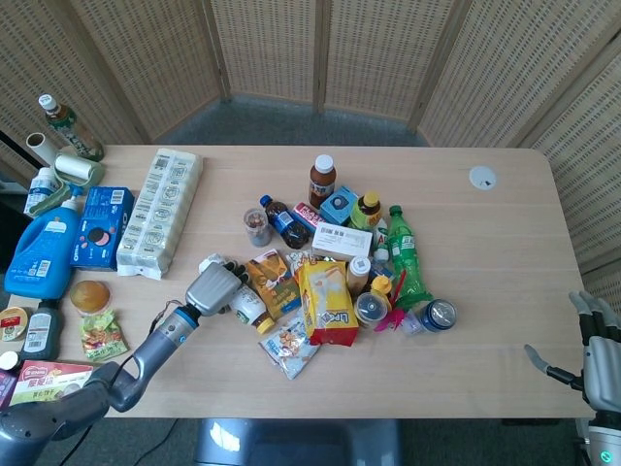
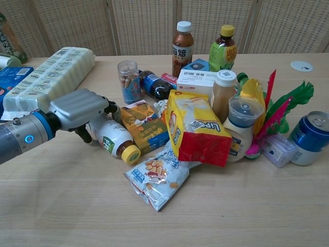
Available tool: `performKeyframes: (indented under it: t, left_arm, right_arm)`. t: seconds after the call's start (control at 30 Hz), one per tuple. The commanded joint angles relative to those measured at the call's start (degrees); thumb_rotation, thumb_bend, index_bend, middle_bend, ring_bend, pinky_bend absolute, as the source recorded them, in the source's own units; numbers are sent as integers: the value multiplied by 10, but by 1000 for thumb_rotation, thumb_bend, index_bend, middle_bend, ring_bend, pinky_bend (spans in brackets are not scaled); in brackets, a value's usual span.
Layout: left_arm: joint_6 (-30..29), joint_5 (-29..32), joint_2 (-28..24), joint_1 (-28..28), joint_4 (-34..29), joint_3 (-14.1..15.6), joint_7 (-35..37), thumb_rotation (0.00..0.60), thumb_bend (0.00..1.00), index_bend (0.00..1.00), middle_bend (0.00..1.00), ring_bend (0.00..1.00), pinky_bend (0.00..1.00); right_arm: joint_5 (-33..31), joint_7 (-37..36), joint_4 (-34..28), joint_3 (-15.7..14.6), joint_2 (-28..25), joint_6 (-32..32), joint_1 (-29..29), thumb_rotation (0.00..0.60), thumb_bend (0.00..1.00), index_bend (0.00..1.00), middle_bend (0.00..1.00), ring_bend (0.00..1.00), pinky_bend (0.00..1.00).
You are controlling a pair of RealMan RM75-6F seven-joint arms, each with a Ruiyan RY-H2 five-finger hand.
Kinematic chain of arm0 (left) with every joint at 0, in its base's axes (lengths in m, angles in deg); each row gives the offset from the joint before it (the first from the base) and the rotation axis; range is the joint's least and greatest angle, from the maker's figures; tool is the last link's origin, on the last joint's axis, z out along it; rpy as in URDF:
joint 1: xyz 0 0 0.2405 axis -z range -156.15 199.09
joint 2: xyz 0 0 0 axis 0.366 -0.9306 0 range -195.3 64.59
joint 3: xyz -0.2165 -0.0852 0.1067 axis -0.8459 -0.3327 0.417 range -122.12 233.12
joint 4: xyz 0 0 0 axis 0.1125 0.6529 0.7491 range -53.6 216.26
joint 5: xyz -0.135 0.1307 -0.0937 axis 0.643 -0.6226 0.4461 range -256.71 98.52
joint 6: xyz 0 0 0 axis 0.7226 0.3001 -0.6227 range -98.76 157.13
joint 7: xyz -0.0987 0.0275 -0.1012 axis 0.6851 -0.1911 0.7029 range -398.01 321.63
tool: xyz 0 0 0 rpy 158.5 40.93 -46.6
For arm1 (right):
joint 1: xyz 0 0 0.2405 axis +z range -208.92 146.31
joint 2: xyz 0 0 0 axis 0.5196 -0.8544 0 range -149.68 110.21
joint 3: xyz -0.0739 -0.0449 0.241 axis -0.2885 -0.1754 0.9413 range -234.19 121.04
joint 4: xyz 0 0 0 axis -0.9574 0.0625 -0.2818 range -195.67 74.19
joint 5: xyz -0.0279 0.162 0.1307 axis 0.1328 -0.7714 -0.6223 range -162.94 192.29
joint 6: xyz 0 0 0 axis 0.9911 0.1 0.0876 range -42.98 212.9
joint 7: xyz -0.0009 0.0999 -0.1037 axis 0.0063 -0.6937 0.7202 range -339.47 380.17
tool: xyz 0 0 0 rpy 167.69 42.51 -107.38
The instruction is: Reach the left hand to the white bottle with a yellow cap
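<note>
The white bottle with a yellow cap (image 2: 112, 140) lies on its side on the table, cap (image 2: 130, 154) pointing to the near right. My left hand (image 2: 77, 108) lies over its base end, fingers curled over the top and thumb against the near side, gripping it. The head view shows the same left hand (image 1: 212, 287) on the bottle (image 1: 248, 307), left of the pile. My right hand (image 1: 597, 354) hovers off the table's near right corner, fingers apart, holding nothing.
An orange packet (image 2: 141, 126) touches the bottle's right side, and a snack bag (image 2: 157, 175) lies just beyond the cap. A yellow-red pack (image 2: 198, 131), bottles and a blue can (image 2: 310, 138) crowd the right. A long white package (image 2: 49, 77) lies behind the hand.
</note>
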Motion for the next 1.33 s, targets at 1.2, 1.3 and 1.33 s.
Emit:
performKeyframes:
  t: [1.2, 1.3, 1.33]
  left_arm:
    - [-252, 109, -258, -46, -504, -231, 60, 600, 311, 896, 971, 1000, 954]
    - [-250, 116, -259, -43, -514, -238, 58, 600, 311, 896, 971, 1000, 953]
    - [-249, 117, -259, -41, -515, -239, 57, 600, 311, 896, 971, 1000, 953]
  right_arm:
    - [15, -55, 63, 0, 52, 33, 20, 357, 206, 0, 0, 0, 0]
    - [15, -59, 68, 0, 54, 34, 20, 355, 208, 0, 0, 0, 0]
    - [15, -59, 68, 0, 54, 33, 19, 354, 207, 0, 0, 0, 0]
